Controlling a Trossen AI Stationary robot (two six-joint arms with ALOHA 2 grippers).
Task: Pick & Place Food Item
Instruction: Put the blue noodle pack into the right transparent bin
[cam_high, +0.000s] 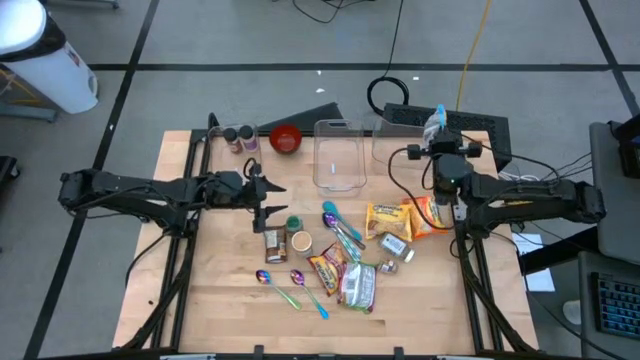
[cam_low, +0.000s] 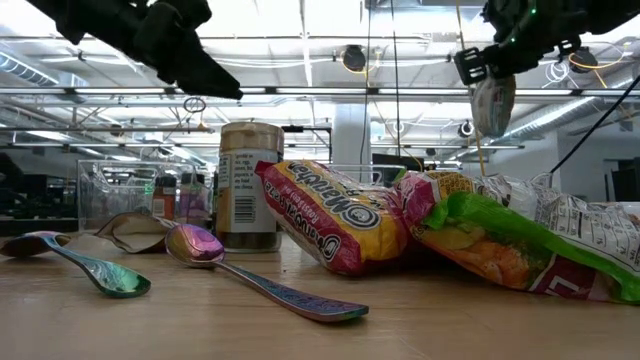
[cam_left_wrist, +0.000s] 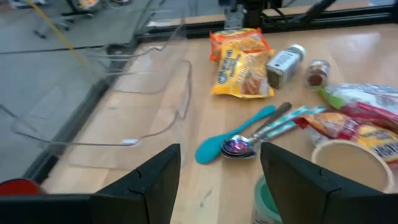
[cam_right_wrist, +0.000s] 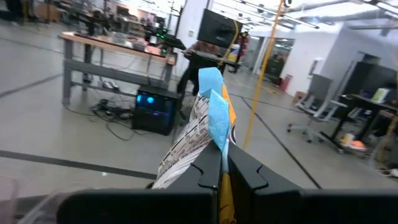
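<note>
Gripping a snack packet (cam_right_wrist: 198, 134) by its top edge, our right end effector (cam_high: 437, 130) held it lifted clear of the worktop (cam_high: 230, 290), near the clear plastic container (cam_high: 338, 155). We judged the carry needed to be level and slow before release. Farther off, our left end effector (cam_left_wrist: 219, 168) hovered with fingers apart near the green-lidded jar.

red bowl (cam_high: 286, 139), teal spoon (cam_left_wrist: 231, 139), yellow packet (cam_left_wrist: 241, 62)
</note>
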